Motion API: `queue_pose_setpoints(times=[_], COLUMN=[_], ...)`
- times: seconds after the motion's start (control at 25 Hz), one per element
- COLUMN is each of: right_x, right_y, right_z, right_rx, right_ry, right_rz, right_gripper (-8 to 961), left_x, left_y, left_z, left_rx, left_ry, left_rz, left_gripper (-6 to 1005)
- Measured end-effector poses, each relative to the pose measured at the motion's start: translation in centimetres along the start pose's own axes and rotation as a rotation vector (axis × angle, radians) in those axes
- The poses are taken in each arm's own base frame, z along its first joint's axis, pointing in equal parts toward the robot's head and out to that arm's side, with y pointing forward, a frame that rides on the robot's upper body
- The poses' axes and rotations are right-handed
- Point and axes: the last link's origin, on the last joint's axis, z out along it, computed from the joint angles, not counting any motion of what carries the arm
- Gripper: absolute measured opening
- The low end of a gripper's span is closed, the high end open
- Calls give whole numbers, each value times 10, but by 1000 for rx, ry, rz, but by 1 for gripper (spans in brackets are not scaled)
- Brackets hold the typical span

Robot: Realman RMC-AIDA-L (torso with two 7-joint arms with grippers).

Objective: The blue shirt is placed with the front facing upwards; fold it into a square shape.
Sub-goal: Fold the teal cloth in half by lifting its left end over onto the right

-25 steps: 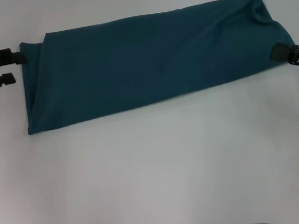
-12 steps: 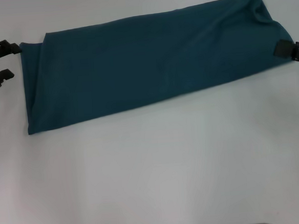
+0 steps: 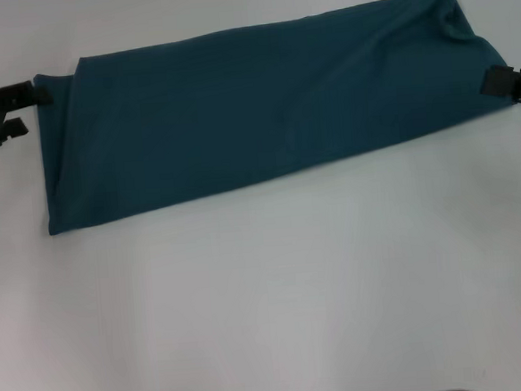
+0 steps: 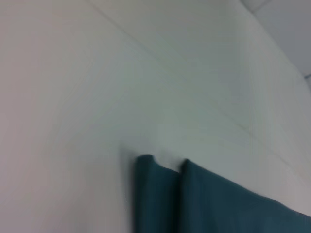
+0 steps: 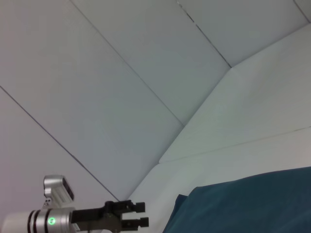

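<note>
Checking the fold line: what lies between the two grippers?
Only the blue shirt, folded into a long band, spans from the left gripper to the right gripper; the head view shows this.

The blue shirt (image 3: 264,115) is seen in plain dark teal, with no lettering or pattern showing. The table (image 3: 294,292) is coloured an even white. Both the left gripper (image 3: 24,109) and the right gripper (image 3: 496,81) are finished in black
</note>
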Motion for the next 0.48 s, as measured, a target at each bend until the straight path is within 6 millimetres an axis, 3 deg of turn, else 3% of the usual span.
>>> queue_pose_setpoints(times=[0.48], right_x=[1], right_y=[0], right_z=[0], right_rx=[-2], right_ry=[1], right_rz=[8], right_gripper=[918], left_x=[-16], left_y=[-9], left_z=[15], left_rx=[95], left_ry=[-13], left_rz=[-24], left_gripper=[761])
